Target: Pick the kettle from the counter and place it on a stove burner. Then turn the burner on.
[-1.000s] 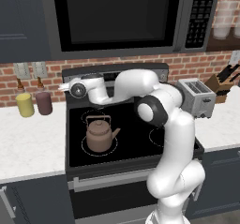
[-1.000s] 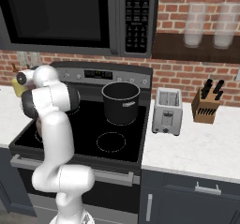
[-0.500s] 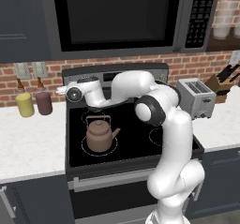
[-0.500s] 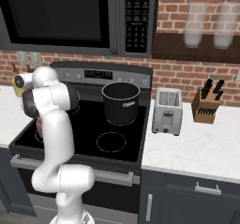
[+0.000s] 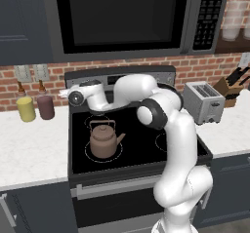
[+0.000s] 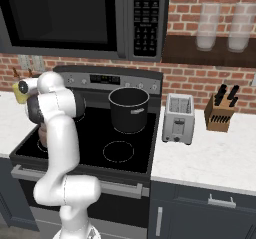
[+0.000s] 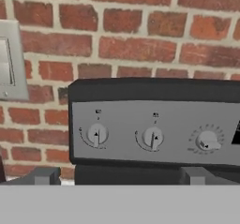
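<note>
Small brown-copper kettle (image 5: 103,140) already sitting on the big white ring burner (image 5: 88,151). Open, empty gripper (image 7: 119,176) facing 3 grey round knobs, leftmost knob (image 7: 96,135) probably closest.

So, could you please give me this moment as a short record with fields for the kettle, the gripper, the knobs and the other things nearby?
kettle: kettle stands upright inside the stove burner ring, front left of the cooktop
gripper: gripper open, holding nothing, above the cooktop's back left, facing the control panel
knobs: left knob, middle knob and right knob ahead of the fingertips, none touched
pot: black pot on the back right burner
counter: toaster and knife block right of the stove
</note>
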